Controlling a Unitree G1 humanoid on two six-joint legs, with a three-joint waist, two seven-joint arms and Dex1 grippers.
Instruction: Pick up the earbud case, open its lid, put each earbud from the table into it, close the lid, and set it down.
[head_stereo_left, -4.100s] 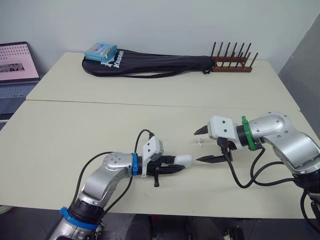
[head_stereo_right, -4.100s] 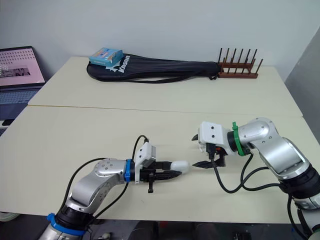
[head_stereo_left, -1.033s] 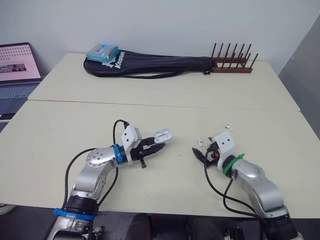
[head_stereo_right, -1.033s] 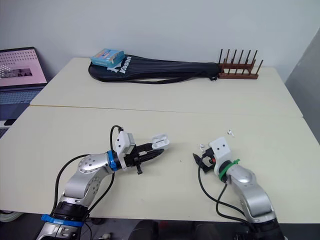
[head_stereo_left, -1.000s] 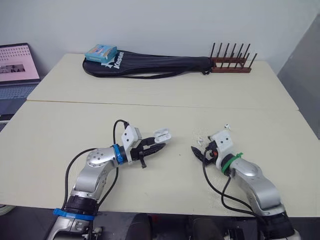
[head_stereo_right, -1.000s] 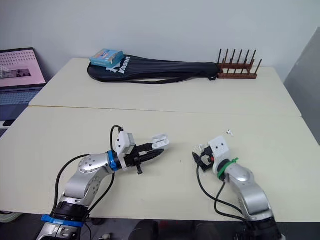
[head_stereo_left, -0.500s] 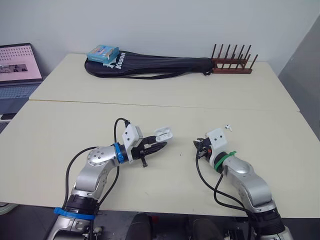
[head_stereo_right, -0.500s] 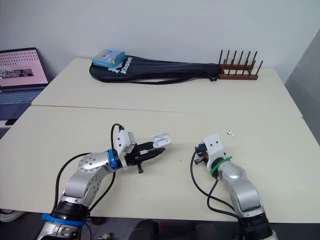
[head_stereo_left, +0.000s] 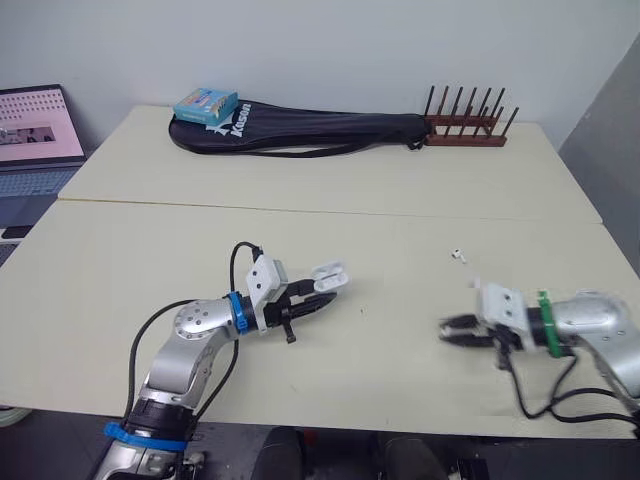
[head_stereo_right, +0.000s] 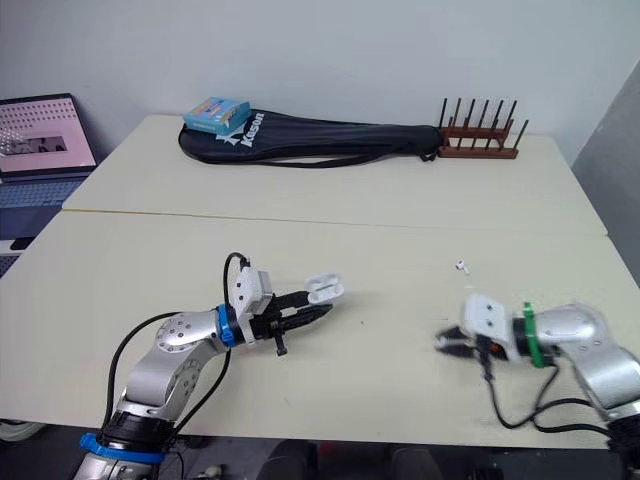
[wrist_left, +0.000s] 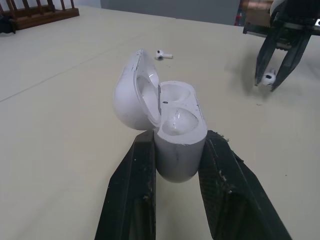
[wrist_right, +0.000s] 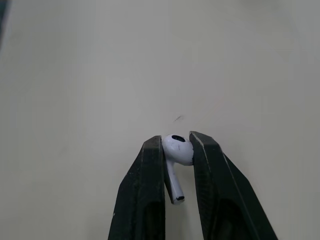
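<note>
The right gripper (wrist_right: 176, 148) is pinching an earbud (wrist_right: 177, 149) by its rounded head between its two black fingers, and the stem is hanging down in the narrow gap between them. This gripper is hovering low over the table (head_stereo_left: 130, 250), well apart from the wooden rack (head_stereo_left: 465, 130) and nearer to the robot than the rack is. The left gripper (wrist_left: 178, 146) is clamping the lower body of the white earbud case (wrist_left: 175, 137) from both sides, with a finger pressing on each flank. The case is sitting with its lid swung open and leaning back on its hinge, and its two moulded wells are facing up. It is being held on the robot's left of the rack and far nearer to the robot, with its open top facing up. A second earbud (head_stereo_left: 457, 254) is lying loose on the table, between the rack and the right gripper and closer to the gripper. A long black racket bag (head_stereo_left: 300, 130) is stretching away from the rack's left end, with its narrow tip just beside the rack. A blue box (head_stereo_left: 205, 104) is resting on the bag's wide end, the end farthest from the rack. A laptop (head_stereo_left: 35, 135) is standing open past the table's left edge, farther from the rack than the box.
</note>
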